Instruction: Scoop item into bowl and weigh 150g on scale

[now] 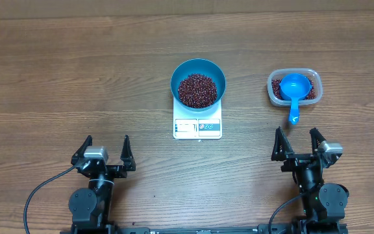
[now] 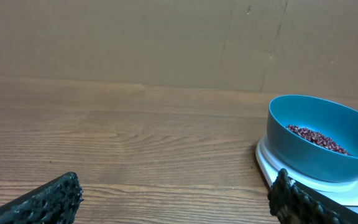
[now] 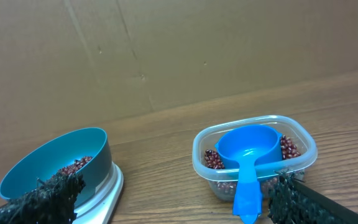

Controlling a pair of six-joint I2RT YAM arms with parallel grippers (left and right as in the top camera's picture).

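Overhead shows the bowl (image 1: 198, 66) sitting on the scale (image 1: 197, 127) at frame centre, with beans (image 1: 197, 90) heaped inside; the display is too small to read. Right of it, the scoop (image 1: 295, 86) rests in the tub (image 1: 311, 76), handle toward the lower edge. The left pincer (image 1: 106, 140) and right pincer (image 1: 296, 132) stand apart and empty along the bottom. Any topping-up likely suits the right pincer: grip the handle squarely, tip small amounts, never lean on the scale.
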